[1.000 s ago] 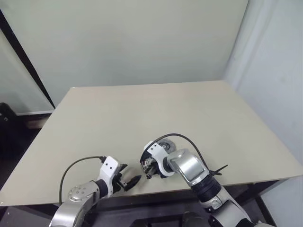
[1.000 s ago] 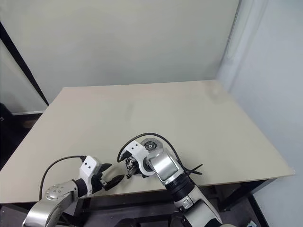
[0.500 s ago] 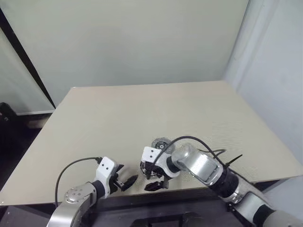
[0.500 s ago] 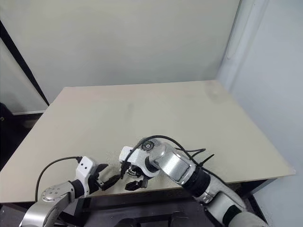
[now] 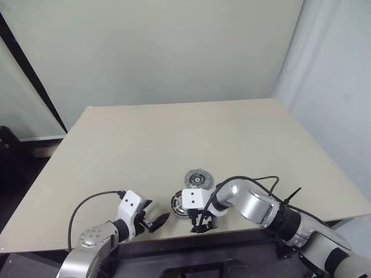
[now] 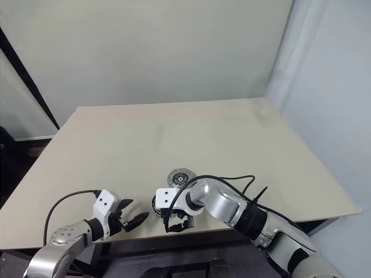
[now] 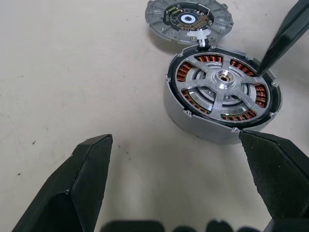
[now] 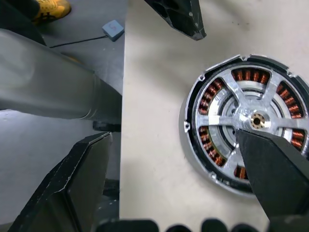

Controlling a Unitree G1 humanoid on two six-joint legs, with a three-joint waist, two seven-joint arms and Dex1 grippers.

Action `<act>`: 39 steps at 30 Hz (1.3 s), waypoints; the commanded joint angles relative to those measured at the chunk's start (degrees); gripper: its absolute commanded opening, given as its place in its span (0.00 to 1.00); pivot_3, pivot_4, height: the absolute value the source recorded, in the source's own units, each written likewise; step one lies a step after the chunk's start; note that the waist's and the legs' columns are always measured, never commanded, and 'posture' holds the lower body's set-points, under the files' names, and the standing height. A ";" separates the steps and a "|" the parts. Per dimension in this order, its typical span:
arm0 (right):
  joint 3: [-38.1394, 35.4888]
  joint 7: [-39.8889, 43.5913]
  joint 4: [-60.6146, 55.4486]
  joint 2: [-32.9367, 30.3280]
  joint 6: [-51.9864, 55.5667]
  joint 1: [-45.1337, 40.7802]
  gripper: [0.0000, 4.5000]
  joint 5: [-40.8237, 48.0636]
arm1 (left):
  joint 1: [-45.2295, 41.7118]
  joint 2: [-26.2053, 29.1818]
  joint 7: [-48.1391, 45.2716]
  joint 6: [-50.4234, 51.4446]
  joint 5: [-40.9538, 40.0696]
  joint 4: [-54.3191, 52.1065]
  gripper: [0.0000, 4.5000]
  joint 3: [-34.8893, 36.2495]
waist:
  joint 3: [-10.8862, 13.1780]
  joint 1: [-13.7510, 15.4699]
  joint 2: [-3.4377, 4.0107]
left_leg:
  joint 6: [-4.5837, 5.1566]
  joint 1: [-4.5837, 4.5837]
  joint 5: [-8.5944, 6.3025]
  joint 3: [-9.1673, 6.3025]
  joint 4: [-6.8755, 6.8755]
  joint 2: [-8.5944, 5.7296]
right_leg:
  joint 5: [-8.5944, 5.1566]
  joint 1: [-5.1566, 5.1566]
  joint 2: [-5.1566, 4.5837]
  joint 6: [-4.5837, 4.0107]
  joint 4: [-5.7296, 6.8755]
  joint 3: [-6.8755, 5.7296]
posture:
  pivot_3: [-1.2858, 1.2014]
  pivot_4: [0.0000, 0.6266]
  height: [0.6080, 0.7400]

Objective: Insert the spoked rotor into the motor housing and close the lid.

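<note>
Nearest the table's front edge, the left gripper (image 7: 169, 188) stands with fingers spread wide, empty, aimed at the motor housing (image 7: 222, 94). The right gripper (image 8: 178, 159) hovers over the housing, fingers apart, holding nothing. The spoked rotor (image 7: 219, 87) already sits inside. Just beyond the housing lies the lid (image 7: 189, 19), not yet fitted.

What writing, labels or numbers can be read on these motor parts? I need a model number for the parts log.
None can be read.
motor housing: no visible marking on its rim, or on the spoked rotor seated in it.
lid: small marks around the dark centre, too small to read.
left gripper and right gripper: no lettering.
</note>
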 commanded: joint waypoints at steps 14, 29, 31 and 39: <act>-6.00 0.81 0.28 5.19 4.39 4.54 0.01 1.19 | 1.57 1.19 -0.29 0.12 -1.16 -3.14 1.00 3.46 | 0.00 0.28 0.00 | 0.00 0.01 0.00 -0.01 -0.01 -0.02 | 0.00 0.03 0.00 0.00 0.00 0.01 | 0.52 0.00 1.00; -14.36 -9.83 1.57 17.78 27.93 4.67 0.01 7.88 | 1.12 0.63 0.57 -0.18 -1.32 -2.68 1.00 3.47 | 0.00 0.51 0.01 | -0.01 0.03 -0.01 0.01 -0.06 0.03 | 0.00 -0.04 0.01 0.00 0.03 0.00 | 0.52 0.00 1.00; -14.96 -12.51 2.67 18.82 26.92 5.17 0.01 7.38 | 1.14 0.56 0.64 -0.23 -1.32 -2.69 1.00 3.50 | 0.00 0.46 0.01 | -0.01 0.04 -0.01 0.01 -0.06 0.05 | 0.00 -0.04 0.02 0.00 0.03 -0.01 | 0.52 0.00 1.00; -13.48 -14.90 1.61 18.28 23.94 5.59 0.47 8.34 | 1.57 0.31 0.97 -0.31 -1.46 -2.92 1.00 3.68 | 0.06 -0.01 0.11 | -0.03 0.07 -0.01 0.01 0.06 0.08 | 0.00 -0.05 0.01 -0.01 0.04 -0.05 | 0.52 0.00 1.00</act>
